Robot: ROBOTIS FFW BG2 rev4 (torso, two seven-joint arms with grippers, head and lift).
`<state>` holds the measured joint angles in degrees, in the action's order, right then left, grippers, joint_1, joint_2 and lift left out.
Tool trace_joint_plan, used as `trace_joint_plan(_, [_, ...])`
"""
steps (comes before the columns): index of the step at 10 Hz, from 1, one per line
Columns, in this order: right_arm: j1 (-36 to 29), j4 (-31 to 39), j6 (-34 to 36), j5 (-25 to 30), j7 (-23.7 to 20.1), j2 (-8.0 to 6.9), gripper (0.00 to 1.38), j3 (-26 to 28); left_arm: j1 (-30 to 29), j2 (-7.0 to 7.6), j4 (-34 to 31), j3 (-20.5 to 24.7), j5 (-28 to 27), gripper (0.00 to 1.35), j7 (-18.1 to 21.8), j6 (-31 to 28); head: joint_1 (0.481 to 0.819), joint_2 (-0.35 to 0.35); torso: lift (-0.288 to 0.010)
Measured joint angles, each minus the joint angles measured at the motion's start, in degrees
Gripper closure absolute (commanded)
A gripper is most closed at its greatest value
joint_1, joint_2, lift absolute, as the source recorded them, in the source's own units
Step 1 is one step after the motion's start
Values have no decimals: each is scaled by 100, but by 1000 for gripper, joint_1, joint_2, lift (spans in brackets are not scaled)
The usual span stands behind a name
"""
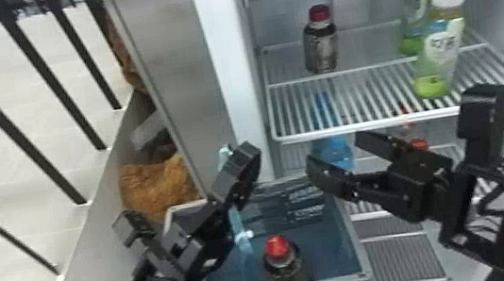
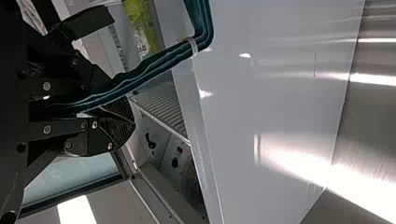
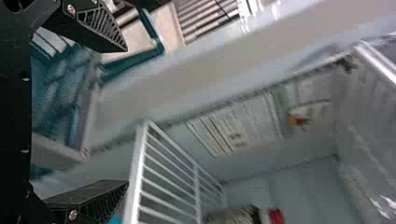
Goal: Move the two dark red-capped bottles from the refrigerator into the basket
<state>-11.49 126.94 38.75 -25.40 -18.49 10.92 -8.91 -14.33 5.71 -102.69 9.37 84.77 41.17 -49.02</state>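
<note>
1. Left tool: one, black; near the centre of the head view, at 9 o'clock from the right tool; fingers closed together on the handle.
2. Right tool: one, black; in front of the fridge, lower than the shelf in the head view; fingers well apart, both ribbed pads exposed in the right wrist view.
3. Red-capped bottle: dark, upright on the shelf, at 12 o'clock from the right tool, apart from it; cap also visible past the shelf bars in the right wrist view.
4. Second red-capped bottle: dark, inside the basket, cap up; between 5 and 6 o'clock from the left tool, at 7 o'clock from the right.
5. Basket: one, blue, open-topped, in front of the fridge; handle rising to the left tool and, in the left wrist view, passing between its fingers.
6. Green bottles: two, white-capped, upright on the shelf, one in front of the other; at about 3 o'clock from the shelf's red-capped bottle.
7. Blue bottle: one, below the shelf, seen beyond the right tool's fingertips.
8. Brown furry item: one, between 8 and 9 o'clock in the head view, beside the fridge.
</note>
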Motion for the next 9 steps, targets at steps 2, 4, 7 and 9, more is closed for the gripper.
trace_joint_plan(2, [9, 7, -355, 100, 152, -14, 110, 117, -1, 0, 2, 0, 1, 1193, 1, -3, 695, 74, -34])
trace_joint_plan(4, [87, -90, -704, 190, 339, -29, 111, 155, -12, 0, 4, 0, 8, 1193, 3, 7, 695, 52, -34])
trace_joint_plan(7, [461, -586, -1275, 261, 590, -38, 113, 13, -15, 0, 1, 0, 12, 1193, -2, 6, 695, 40, -34])
trace_joint_plan(9, [753, -991, -1610, 332, 754, -53, 111, -149, -25, 0, 1, 0, 12, 1193, 1, 2, 695, 40, -34])
